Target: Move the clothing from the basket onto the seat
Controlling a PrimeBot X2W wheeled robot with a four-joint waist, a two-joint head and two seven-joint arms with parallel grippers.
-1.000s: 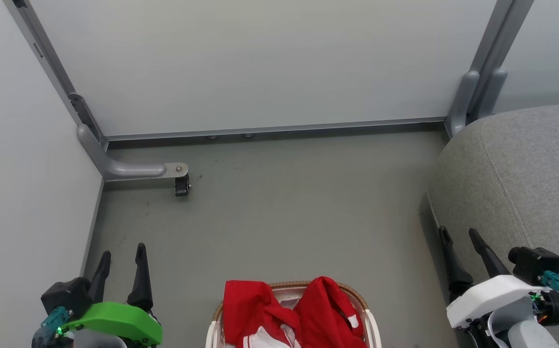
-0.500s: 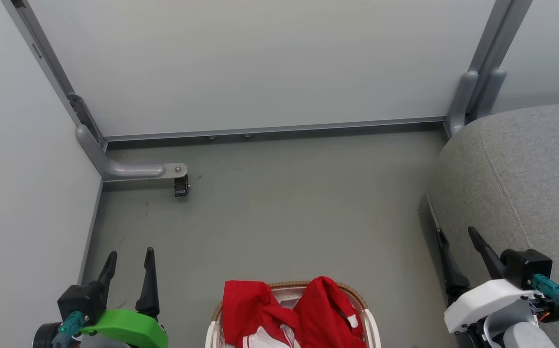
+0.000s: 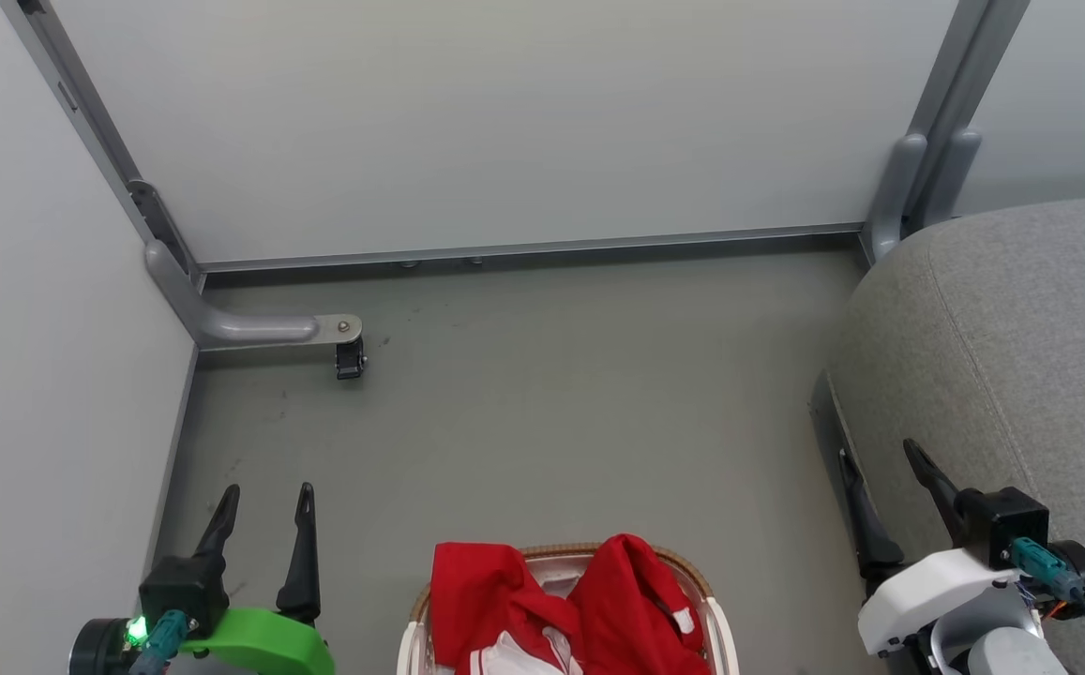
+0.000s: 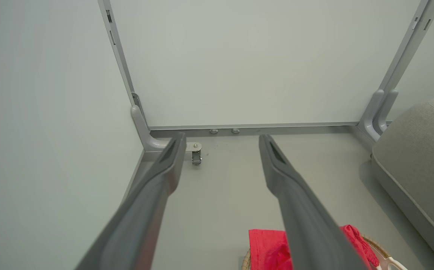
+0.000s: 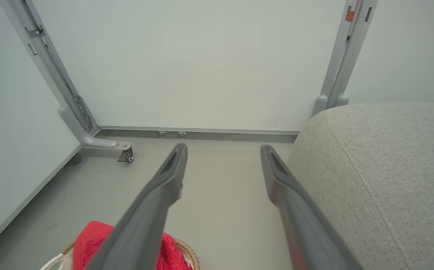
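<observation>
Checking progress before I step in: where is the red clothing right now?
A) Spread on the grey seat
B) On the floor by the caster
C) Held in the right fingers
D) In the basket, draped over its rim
D: the clothing sits in the basket, draped over its rim, with the left gripper and right gripper open and apart from it.

Grey floor [image 3: 542, 403], faintly scuffed near the left. Pale partition panels [image 3: 504, 122] stand far and left, framed by grey metal posts [image 3: 910, 187]. A curved metal foot [image 3: 242, 328] at far left carries a small black caster [image 3: 350, 359] on the floor.
</observation>
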